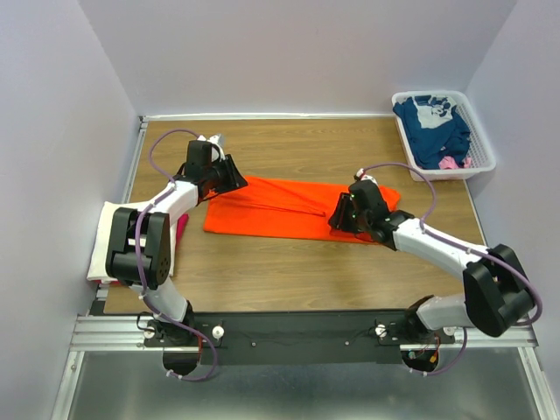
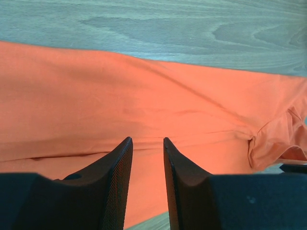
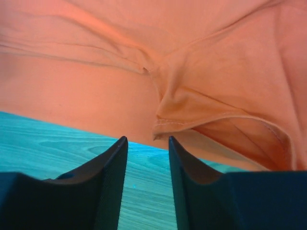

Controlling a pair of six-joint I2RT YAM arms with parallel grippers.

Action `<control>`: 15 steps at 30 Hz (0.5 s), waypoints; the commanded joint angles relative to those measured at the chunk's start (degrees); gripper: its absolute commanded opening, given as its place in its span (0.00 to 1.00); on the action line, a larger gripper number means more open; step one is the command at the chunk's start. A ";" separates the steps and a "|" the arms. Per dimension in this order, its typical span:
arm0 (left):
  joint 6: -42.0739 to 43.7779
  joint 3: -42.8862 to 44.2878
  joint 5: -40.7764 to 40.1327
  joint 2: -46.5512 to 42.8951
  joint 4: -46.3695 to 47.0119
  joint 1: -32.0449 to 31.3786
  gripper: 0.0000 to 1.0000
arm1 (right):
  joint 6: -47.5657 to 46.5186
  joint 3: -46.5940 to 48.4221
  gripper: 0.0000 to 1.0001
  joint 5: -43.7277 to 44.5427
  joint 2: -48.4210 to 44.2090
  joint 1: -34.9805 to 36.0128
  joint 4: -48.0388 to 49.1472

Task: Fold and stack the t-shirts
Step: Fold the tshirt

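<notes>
The orange t-shirt [image 1: 289,210] is judged mid-fold at centre frame on the table [image 1: 289,271]; the left end effector [image 2: 147,143] and right end effector [image 3: 147,141] are parted and empty, so an edge must be grasped next.

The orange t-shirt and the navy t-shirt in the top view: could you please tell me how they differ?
The orange t-shirt lies flattened in a long band on the table; the navy t-shirt sits crumpled in the white basket. The orange t-shirt is plain, while the navy t-shirt carries white print. Both are soft cloth.
</notes>
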 commanded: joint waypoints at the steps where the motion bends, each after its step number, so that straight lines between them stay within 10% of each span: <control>1: 0.78 0.02 1.49 0.69 -0.18 -0.41 0.40 | -0.54 0.52 0.51 7.43 -4.44 0.42 -4.09; 15: 0.87 0.19 1.75 0.17 -0.36 -0.67 0.40 | -1.25 4.91 0.53 14.67 -0.06 -8.63 -12.01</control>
